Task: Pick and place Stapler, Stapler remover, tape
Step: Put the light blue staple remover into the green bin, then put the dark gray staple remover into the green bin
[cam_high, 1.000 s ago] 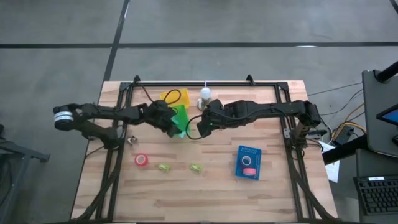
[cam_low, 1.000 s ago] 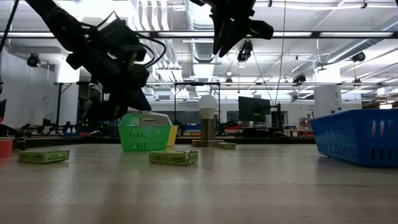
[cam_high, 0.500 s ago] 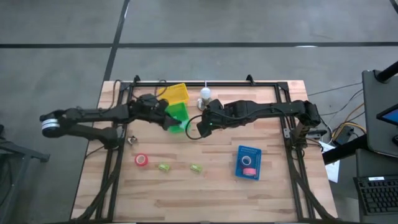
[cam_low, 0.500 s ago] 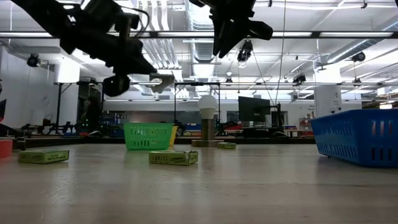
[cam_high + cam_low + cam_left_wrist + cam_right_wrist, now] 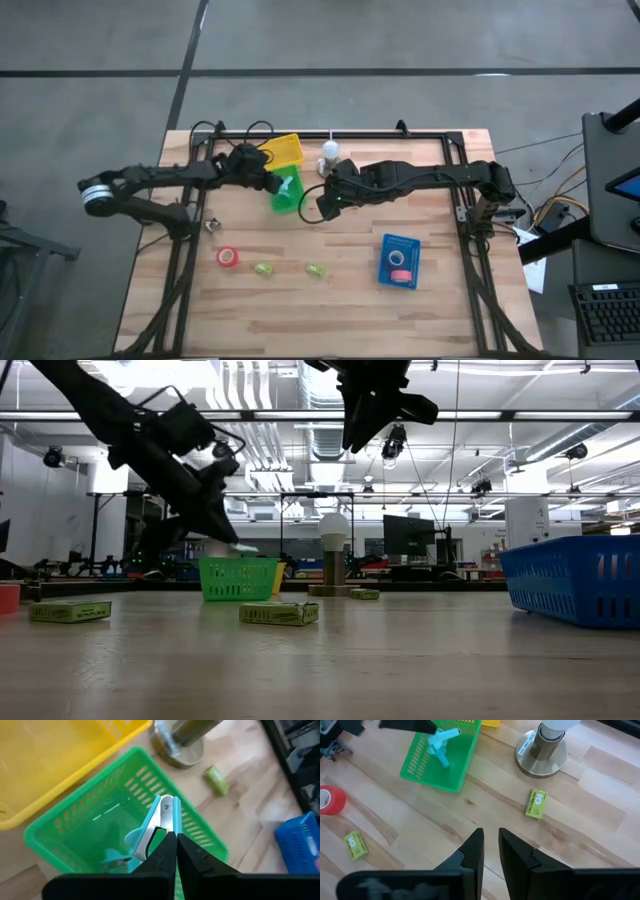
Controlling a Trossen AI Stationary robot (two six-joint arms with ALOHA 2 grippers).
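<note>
My left gripper (image 5: 171,836) is shut on a light-blue and metal staple remover (image 5: 159,817) above the green basket (image 5: 286,192); the high view shows this gripper (image 5: 266,181) at the basket's left side. The remover (image 5: 236,547) hangs at about the height of the basket's rim (image 5: 238,561). My right gripper (image 5: 490,840) is open, holds nothing and hovers high (image 5: 375,415) to the right of the basket. One red tape roll (image 5: 228,257) lies flat on the wood. Another roll (image 5: 399,259) lies in the blue tray (image 5: 401,243). My left gripper pinches the staple remover between its two fingertips (image 5: 165,842), on the metal end (image 5: 166,829) nearest them. The fingers slant down from the table's left side. The remover sticks out beyond the fingertips over the basket's inside, lifted clear of the table.
A yellow basket (image 5: 284,150) stands behind the green one, and a lamp on a round base (image 5: 330,153) stands to its right. Small yellow-green boxes (image 5: 264,269) (image 5: 314,270) lie near the front, another (image 5: 536,803) by the lamp. A small metal object (image 5: 211,226) lies at the left.
My left gripper rose from the green basket toward the table's far side with the staple remover shut in its fingers, then came back down over the basket. The remover went from high above the basket to rim height. My right arm kept still.
</note>
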